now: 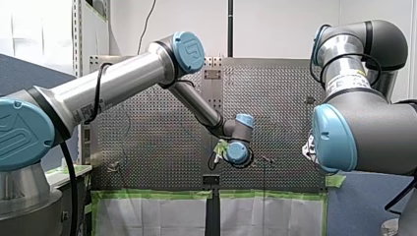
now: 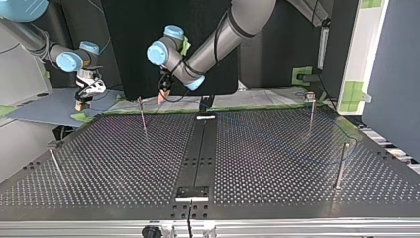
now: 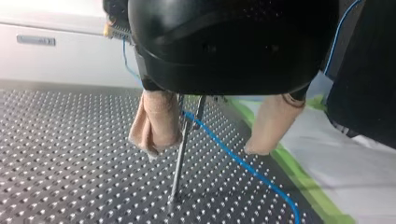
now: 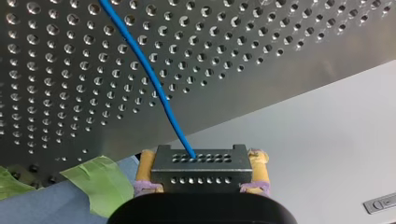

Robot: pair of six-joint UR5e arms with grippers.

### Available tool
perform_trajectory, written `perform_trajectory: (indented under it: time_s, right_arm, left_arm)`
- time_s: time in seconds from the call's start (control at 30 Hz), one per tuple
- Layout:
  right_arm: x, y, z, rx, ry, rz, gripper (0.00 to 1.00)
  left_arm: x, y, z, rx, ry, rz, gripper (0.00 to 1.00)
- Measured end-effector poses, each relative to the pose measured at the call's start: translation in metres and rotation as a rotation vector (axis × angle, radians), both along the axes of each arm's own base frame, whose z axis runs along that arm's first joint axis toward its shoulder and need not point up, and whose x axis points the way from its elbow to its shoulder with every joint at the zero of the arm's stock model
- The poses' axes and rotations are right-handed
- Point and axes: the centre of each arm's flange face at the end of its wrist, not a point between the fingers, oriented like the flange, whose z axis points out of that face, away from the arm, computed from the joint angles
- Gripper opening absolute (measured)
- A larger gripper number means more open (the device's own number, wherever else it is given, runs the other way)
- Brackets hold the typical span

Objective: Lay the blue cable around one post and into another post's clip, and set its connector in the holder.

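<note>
1. The perforated table [image 2: 124, 163] is of grey metal, and a black strip [image 2: 200, 148] runs down its middle. Green tape [image 1: 157, 194] borders one edge, and a white wall [image 1: 285, 24] stands behind the table.
2. In the top view, far to the left of the black strip, my right gripper [image 2: 81, 101] hangs beyond the table's far edge. Its yellow pads [image 4: 259, 168] press from both sides on a dark connector [image 4: 201, 170] and clamp it firmly. The blue cable [image 4: 154, 84] leaves the connector's face and runs ahead of the gripper over the holes of the table.
3. Just left of the black strip, my left gripper [image 2: 163, 94] hangs over the far edge. Its beige pads [image 3: 156, 121] stand wide apart and hold nothing. A thin post [image 3: 180, 158] stands between them, just beside one pad. The blue cable also passes between the pads, close by the post; I cannot tell if it touches it.
4. Right of the black strip, a faint blue line lies on the table near the posts there.
5. The count is two arms, two grippers, one cable and one connector. There are four posts in the top view, two to the left of the black strip and two to its right.
</note>
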Motion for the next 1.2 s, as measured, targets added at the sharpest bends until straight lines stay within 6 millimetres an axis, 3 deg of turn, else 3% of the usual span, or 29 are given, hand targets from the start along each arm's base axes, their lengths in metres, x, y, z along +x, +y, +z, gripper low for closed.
perform_trajectory:
  time_s: [0.37,0.83,1.2]
  right_arm:
    - [-0.001,-0.001,0.0,-0.005,-0.001,0.0,0.0]
    - [0.001,0.0,0.0,-0.004,0.0,0.002,0.0]
    - [0.002,0.0,-0.001,-0.001,0.0,0.003,0.0]
  left_arm:
    - [0.008,0.007,0.009,0.007,-0.022,0.066,1.0]
    - [0.02,0.009,0.051,-0.014,-0.065,0.075,1.0]
    - [0.017,0.006,0.055,-0.021,-0.067,0.066,1.0]
